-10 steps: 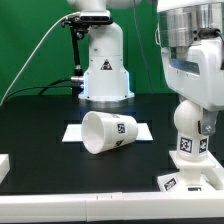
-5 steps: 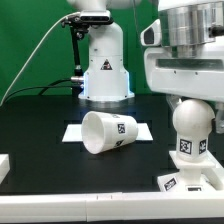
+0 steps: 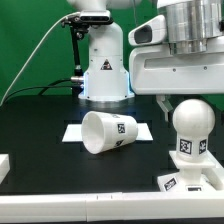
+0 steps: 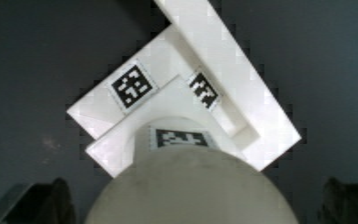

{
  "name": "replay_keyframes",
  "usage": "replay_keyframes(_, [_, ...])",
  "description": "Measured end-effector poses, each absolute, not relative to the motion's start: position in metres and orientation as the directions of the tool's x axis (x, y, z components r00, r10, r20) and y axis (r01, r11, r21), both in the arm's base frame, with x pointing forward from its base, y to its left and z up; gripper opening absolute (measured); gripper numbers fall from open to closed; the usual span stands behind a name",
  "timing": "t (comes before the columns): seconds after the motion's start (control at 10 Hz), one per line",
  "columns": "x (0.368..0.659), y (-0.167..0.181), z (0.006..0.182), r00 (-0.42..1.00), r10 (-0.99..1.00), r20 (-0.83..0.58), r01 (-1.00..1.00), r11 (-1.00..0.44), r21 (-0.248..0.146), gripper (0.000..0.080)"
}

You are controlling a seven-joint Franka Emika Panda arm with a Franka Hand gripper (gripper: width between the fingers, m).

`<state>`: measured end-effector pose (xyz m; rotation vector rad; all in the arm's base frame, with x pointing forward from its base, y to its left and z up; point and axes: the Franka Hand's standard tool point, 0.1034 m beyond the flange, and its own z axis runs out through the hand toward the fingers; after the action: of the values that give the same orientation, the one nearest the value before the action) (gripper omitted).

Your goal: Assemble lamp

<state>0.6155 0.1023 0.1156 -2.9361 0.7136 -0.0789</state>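
Lamp bulb (image 3: 192,121) is standing upright on its neck directly between my fingers (image 3: 161,102), with its round white ball sitting in the gap between them. I am holding the fingers spread wide, one on each side of the ball, and neither is touching it. In the wrist view a strip of dark table (image 3: 40,120) is showing between each finger and the curve of the ball. My fingertips are hanging about level with the widest part of the ball, below its top. Below the ball, a black-and-white square tag (image 3: 187,148) is facing outward on the neck. The neck is resting on the blocky white base (image 3: 195,180), which is lying flat on the table straight under my fingers and is showing more tags on its upper faces. The shade (image 3: 108,132) is lying on its side well apart from my fingers, off toward the exterior view's left of them, with its wide open mouth turned that same way. It is carrying a tag on its wall. It is resting on the marker board (image 3: 74,131), which is lying flat on the table under it.
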Motion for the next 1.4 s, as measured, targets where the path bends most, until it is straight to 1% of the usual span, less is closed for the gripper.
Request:
replay_keyframes(0.1, [0.618, 0.102, 0.119, 0.967, -0.252, 0.043, -0.247, -0.964, -0.101, 0.0698])
replay_keyframes(0.2, [0.618, 0.106, 0.121, 0.995, -0.09, 0.049, -0.085, -0.993, -0.084, 0.0698])
replay_keyframes(0.3, [0.616, 0.107, 0.119, 0.999, 0.006, 0.053, 0.01, -0.997, -0.078, 0.0698])
replay_keyframes(0.6, [0.617, 0.101, 0.119, 0.981, 0.183, 0.064, 0.187, -0.981, -0.049, 0.0698])
replay_keyframes(0.7, [0.618, 0.099, 0.119, 0.957, 0.281, 0.073, 0.284, -0.958, -0.032, 0.0698])
replay_keyframes(0.8, [0.623, 0.096, 0.119, 0.848, 0.521, 0.099, 0.52, -0.853, 0.036, 0.0698])
replay_keyframes(0.9, [0.623, 0.099, 0.117, 0.733, 0.676, 0.078, 0.672, -0.737, 0.076, 0.0698])
replay_keyframes(1.0, [0.623, 0.104, 0.114, 0.644, 0.763, 0.05, 0.757, -0.645, 0.102, 0.0698])
replay_keyframes(1.3, [0.624, 0.095, 0.114, 0.538, 0.843, 0.023, 0.836, -0.537, 0.116, 0.0698])
replay_keyframes(1.4, [0.624, 0.093, 0.114, 0.475, 0.88, 0.006, 0.873, -0.472, 0.124, 0.0698])
